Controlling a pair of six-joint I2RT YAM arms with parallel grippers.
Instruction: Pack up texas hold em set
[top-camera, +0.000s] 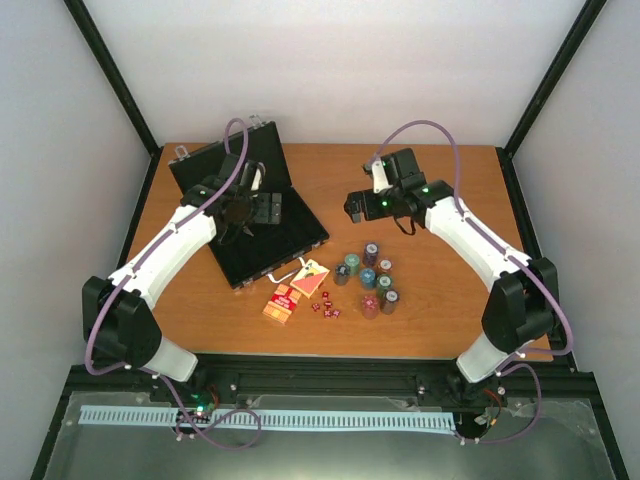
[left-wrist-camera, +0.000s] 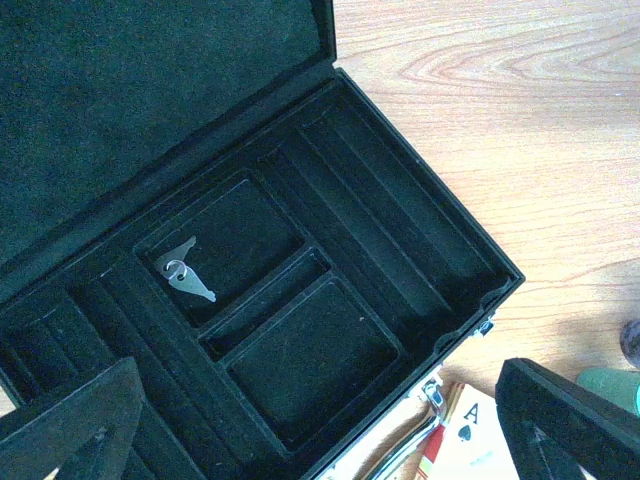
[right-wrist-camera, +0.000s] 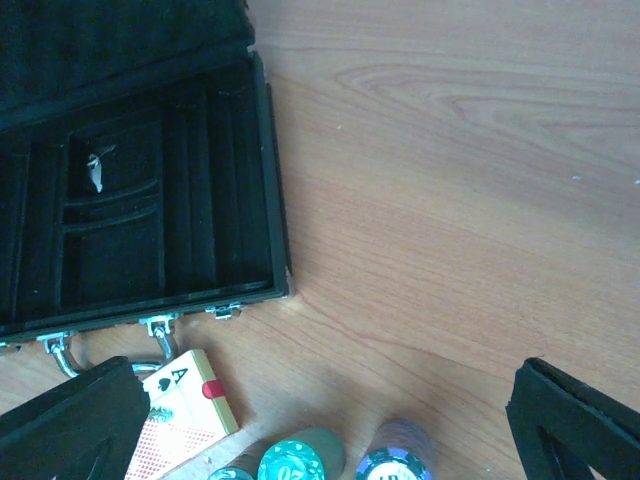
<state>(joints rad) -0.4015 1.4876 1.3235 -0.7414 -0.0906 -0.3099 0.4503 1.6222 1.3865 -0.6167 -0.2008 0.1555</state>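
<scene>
**Case open, both pincers apart, pieces loose on the table**

Briefcase (top-camera: 272, 248): black, open, lying at an angle on the far-left part of the wooden table (top-camera: 450, 310). The lid is laid back toward the far corner. The felt-lined base is divided into long slots and two squarish wells. A small silver key (left-wrist-camera: 185, 272) lies in one of the squarish wells. The silver handle (right-wrist-camera: 110, 345) points toward the table's middle.

Left gripper (left-wrist-camera: 320, 425): hangs over the open base with its fingers spread wide and nothing between them. It touches nothing.

Right gripper (right-wrist-camera: 322, 425): hangs above bare wood to the right of the case, on the far side of the chips. Its fingers are spread wide and it holds nothing.

Chip stacks (top-camera: 368, 275): a cluster of short stacks in green, teal, purple and red, standing near the table's middle, to the right of the case.

Card pack (top-camera: 311, 277): shows an ace of spades and lies just beside the handle. A red-orange card box (top-camera: 281, 304) sits nearer the arms' bases.

Dice (top-camera: 326, 308): small, dark red, scattered between the card box and the chips
</scene>
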